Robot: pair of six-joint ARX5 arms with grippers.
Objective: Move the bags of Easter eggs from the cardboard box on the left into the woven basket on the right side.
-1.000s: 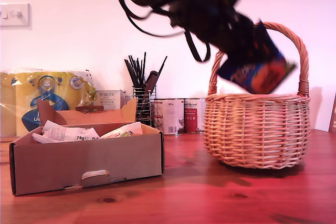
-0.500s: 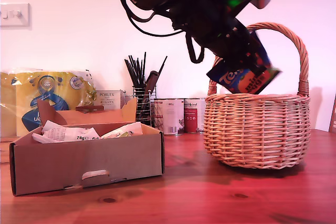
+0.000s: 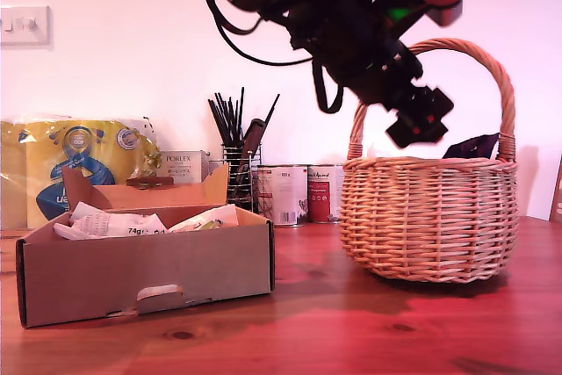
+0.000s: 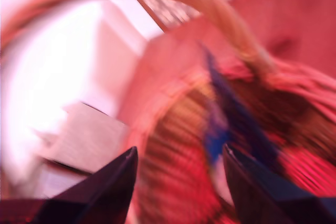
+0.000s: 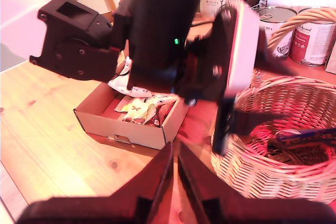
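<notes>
Open and empty, my first claw (image 3: 420,120) hangs just above the woven basket (image 3: 428,217) at the right of the exterior view, under its arched handle. A dark navy bag (image 3: 472,147) lies inside the basket, one corner poking over the rim. My second claw (image 5: 173,182) is pinched together with nothing in it, well above the bench (image 3: 351,331). White and yellowish bags (image 3: 132,221) sit in the cardboard box (image 3: 145,274), lower left of that frame.
</notes>
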